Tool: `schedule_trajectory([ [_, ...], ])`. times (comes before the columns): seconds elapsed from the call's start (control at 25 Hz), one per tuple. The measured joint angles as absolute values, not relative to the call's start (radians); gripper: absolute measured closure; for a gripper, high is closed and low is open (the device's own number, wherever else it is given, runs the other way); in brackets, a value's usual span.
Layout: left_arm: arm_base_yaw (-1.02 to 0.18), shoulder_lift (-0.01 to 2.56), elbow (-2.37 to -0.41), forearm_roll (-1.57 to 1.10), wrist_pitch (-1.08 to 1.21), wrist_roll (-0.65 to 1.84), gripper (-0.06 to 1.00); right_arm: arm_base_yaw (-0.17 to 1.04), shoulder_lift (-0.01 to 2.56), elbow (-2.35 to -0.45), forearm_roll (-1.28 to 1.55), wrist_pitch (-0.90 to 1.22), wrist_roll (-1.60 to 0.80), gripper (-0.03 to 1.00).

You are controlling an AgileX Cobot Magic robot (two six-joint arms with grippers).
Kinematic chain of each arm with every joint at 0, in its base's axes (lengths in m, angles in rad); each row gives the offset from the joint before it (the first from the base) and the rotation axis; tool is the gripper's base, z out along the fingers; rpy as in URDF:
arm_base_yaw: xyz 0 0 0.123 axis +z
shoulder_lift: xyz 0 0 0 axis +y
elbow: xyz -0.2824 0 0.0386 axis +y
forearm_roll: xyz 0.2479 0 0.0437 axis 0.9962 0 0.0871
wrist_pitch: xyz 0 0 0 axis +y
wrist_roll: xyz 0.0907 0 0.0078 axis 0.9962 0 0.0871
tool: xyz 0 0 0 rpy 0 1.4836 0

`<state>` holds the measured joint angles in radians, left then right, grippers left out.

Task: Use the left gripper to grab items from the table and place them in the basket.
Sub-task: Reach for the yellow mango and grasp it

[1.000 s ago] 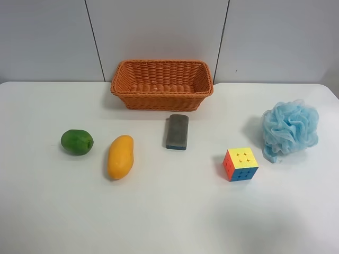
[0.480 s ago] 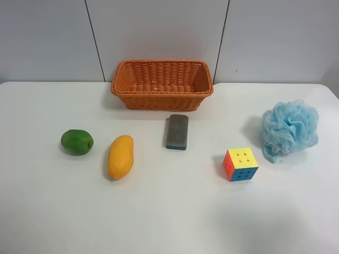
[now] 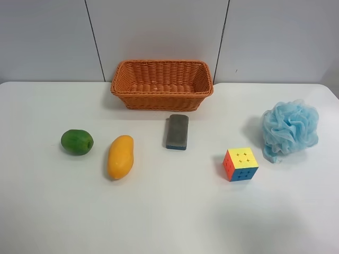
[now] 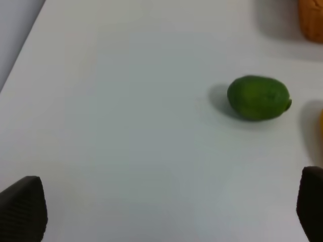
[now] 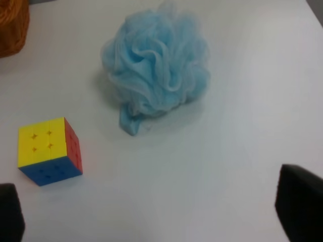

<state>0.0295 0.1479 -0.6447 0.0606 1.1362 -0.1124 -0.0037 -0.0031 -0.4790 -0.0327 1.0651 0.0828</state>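
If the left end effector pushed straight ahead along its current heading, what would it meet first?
Probably just the bare table. The midline of the open left end effector runs past the green fruit, which lies off to one side. Depth is hard to judge.

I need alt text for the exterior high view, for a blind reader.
A white table holds an empty orange wicker basket at the back; before it lie a green fruit, a mango, a grey block, a puzzle cube and a blue bath puff.

Woven wicker basket [image 3: 161,84], matt white table [image 3: 169,211], frilly mesh puff [image 3: 290,128].
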Motion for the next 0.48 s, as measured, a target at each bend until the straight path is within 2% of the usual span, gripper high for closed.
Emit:
schedule_trajectory([
  [0.16, 0.029, 0.368, -0.759, 0.061, 1.207, -0.108, -0.05, -0.004, -0.003, -0.479, -0.033, 1.065, 0.083, -0.02],
  [0.48, 0.010, 0.775, -0.917, 0.045, 1.198, -0.048, -0.05, -0.004, -0.003, -0.479, -0.033, 1.065, 0.083, -0.02],
])
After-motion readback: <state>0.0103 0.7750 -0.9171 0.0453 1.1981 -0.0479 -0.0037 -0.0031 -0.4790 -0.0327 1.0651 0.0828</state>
